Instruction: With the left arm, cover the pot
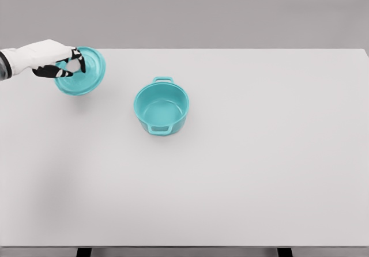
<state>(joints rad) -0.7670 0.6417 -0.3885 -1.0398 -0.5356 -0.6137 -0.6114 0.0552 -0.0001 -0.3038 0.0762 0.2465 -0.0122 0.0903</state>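
Note:
A teal pot [162,108] with two side handles stands uncovered on the white table, left of the middle. Its round teal lid [86,74] is at the far left, tilted and lifted a little off the table, with a faint shadow under it. My left hand [64,64] comes in from the left edge and is shut on the lid, its dark fingers curled over the lid's top where the knob is hidden. The lid is well to the left of the pot and slightly farther back. The right arm does not show.
The white table [259,165] spans nearly the whole view, with its front edge along the bottom and its far edge near the top. A plain grey wall lies behind it.

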